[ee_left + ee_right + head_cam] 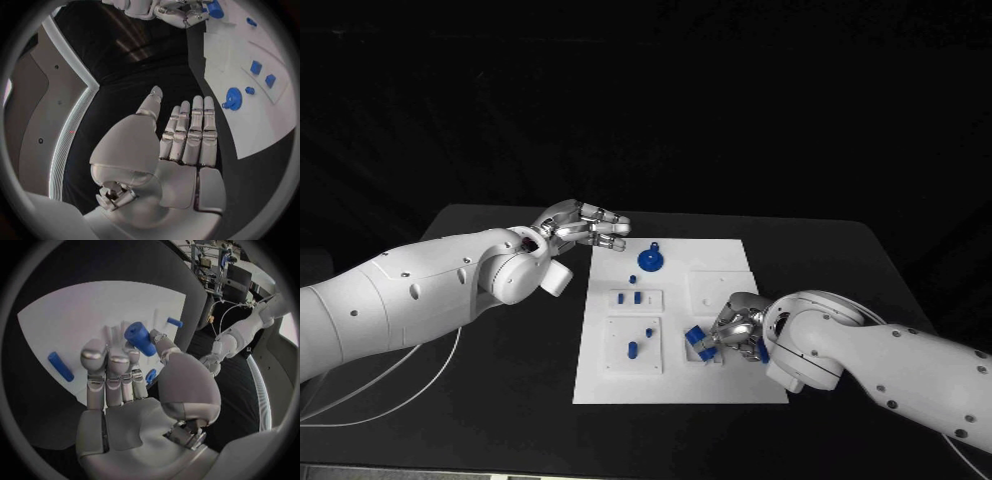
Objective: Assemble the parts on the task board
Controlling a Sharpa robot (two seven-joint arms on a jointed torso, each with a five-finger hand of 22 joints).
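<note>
**Holding a blue part over the board's near right**

Hovering at the task board's (678,385) far left corner, my left hand (583,224) holds nothing; fingers straight and together, thumb apart. Round blue part (651,260) sits mid-board near the far edge, small blue pieces (633,296) on the plate below it. My right hand (737,330) pinches a blue cylinder (139,338) between thumb and fingertips above the white surface, a blue bar (60,366) lying beside.

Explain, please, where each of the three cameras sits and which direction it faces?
Head view: on the robot's head, looking down at the task board; both arms enter.
Left wrist view: behind the left hand, facing the table and board.
Right wrist view: behind the right hand, which pinches a blue part over the board.
Shared: all show the board.
</note>
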